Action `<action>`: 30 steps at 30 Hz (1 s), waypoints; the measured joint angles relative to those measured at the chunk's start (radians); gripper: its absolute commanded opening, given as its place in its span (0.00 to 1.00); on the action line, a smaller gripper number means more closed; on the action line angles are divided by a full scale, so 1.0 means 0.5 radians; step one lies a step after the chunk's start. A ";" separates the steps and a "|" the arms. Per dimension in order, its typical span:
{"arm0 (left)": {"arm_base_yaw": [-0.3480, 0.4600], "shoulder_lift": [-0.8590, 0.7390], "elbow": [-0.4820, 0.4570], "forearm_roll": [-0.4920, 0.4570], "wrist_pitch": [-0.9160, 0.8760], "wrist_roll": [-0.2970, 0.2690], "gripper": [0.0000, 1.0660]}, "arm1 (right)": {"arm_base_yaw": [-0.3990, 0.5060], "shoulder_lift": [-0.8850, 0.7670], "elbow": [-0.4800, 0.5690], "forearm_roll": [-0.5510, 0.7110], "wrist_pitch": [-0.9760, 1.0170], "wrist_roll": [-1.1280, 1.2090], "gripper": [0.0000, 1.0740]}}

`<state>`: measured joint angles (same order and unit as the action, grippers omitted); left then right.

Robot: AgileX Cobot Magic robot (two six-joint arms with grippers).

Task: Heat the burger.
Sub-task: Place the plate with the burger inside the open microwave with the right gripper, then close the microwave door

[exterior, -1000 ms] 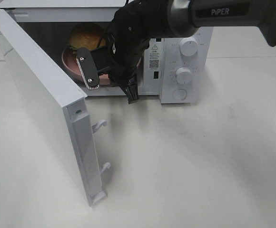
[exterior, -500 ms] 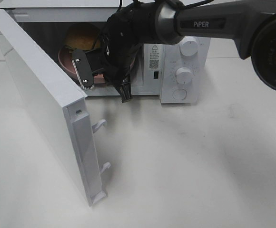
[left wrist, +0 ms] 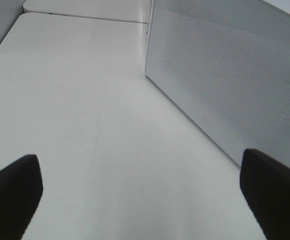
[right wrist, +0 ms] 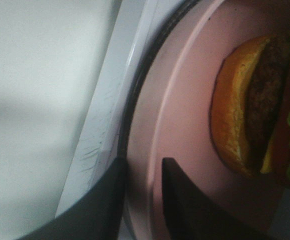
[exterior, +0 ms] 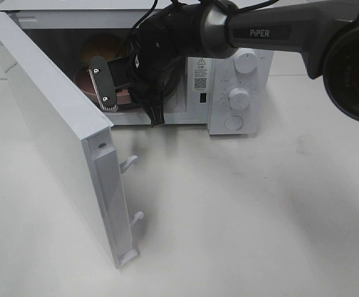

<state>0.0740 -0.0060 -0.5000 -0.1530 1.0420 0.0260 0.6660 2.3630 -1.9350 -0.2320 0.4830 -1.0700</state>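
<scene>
The burger sits on a pink plate inside the open microwave. Its bun, dark patty and green lettuce show close up in the right wrist view, burger on the plate. My right gripper reaches into the oven's mouth at the plate's front rim. There my right gripper has its jaws a little apart, one finger on each side of the rim. My left gripper is wide open over bare table beside the oven's outer wall, holding nothing.
The microwave door is swung wide toward the front left, with its latch hooks sticking out. Two white knobs and a button are on the panel at the right. The perforated side wall stands close to my left gripper.
My right gripper has moved deeper into the oven and to the left, carrying the plate and burger further in. Its jaws have since loosened on the rim. The left gripper has not moved.
</scene>
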 measured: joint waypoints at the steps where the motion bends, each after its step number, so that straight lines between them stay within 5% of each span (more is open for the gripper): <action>1: 0.000 0.000 0.000 0.000 0.000 0.000 0.94 | 0.000 0.000 0.000 0.000 0.000 0.000 0.38; 14: 0.000 0.000 0.000 0.000 0.000 0.000 0.94 | 0.000 -0.022 0.022 0.000 -0.014 0.138 0.49; 23: 0.000 0.000 0.000 0.000 0.000 0.000 0.94 | 0.000 -0.180 0.264 0.002 -0.114 0.218 0.69; 30: 0.000 0.000 0.000 0.000 0.000 0.000 0.94 | 0.000 -0.284 0.466 0.010 -0.172 0.226 0.70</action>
<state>0.0740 -0.0060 -0.5000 -0.1530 1.0420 0.0260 0.6660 2.2210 -1.7020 -0.2270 0.3970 -0.9570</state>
